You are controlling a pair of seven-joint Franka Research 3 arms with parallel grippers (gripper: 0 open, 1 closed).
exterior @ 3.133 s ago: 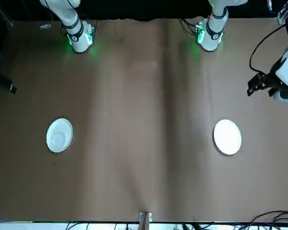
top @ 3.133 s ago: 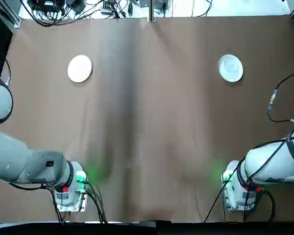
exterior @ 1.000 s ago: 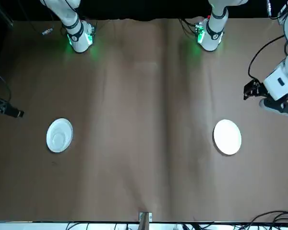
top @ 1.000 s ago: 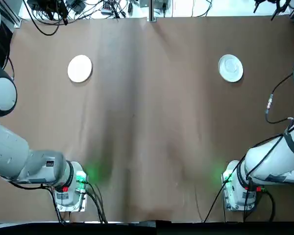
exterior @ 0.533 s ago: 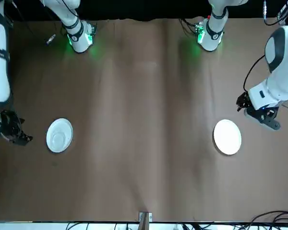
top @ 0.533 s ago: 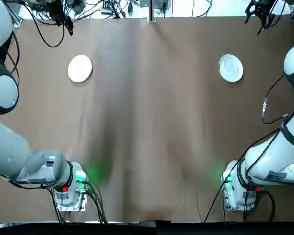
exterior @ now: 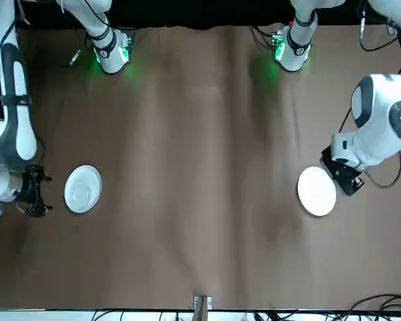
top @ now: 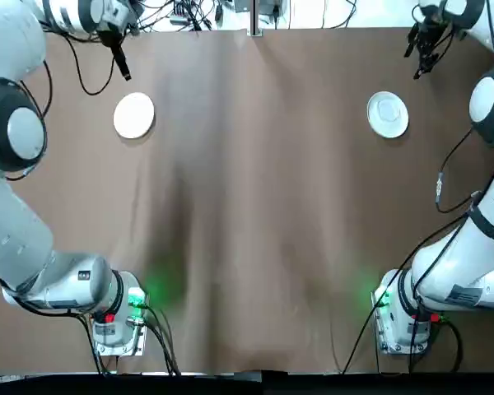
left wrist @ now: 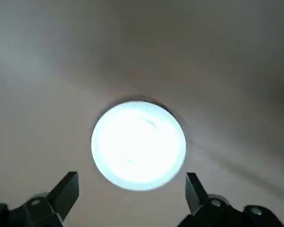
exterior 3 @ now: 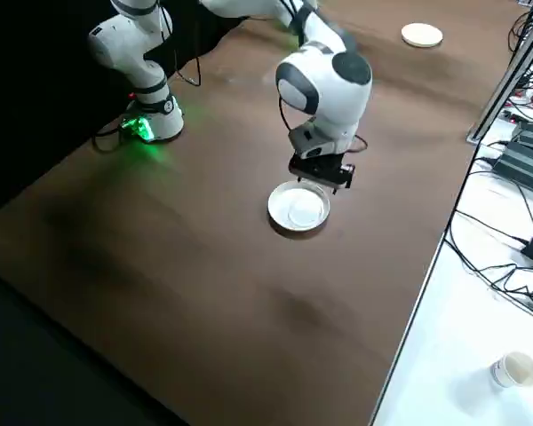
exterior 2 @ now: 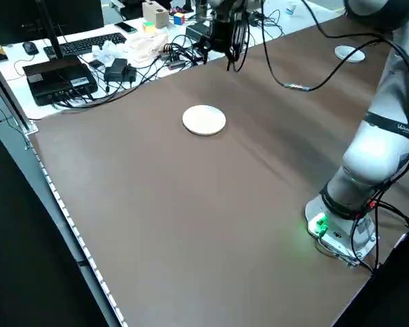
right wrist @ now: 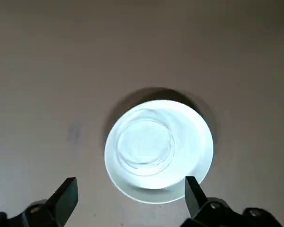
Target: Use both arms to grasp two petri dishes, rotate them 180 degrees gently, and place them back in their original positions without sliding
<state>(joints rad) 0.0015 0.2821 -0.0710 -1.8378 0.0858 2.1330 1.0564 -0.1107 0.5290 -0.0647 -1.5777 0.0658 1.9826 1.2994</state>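
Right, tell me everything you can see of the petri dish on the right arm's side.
The ringed petri dish is round, shallow and whitish, looking like glass or clear plastic, with a raised rim and faint concentric rings around a smaller inner circle. It lies flat on the brown tabletop, casting a shadow at its edge, well in from the table's far edge. Both fingers of the open right gripper hover above it, and no contact shows. I can't tell whether it is right side up.

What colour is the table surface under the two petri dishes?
The table is plain brown, best seen in the top view.
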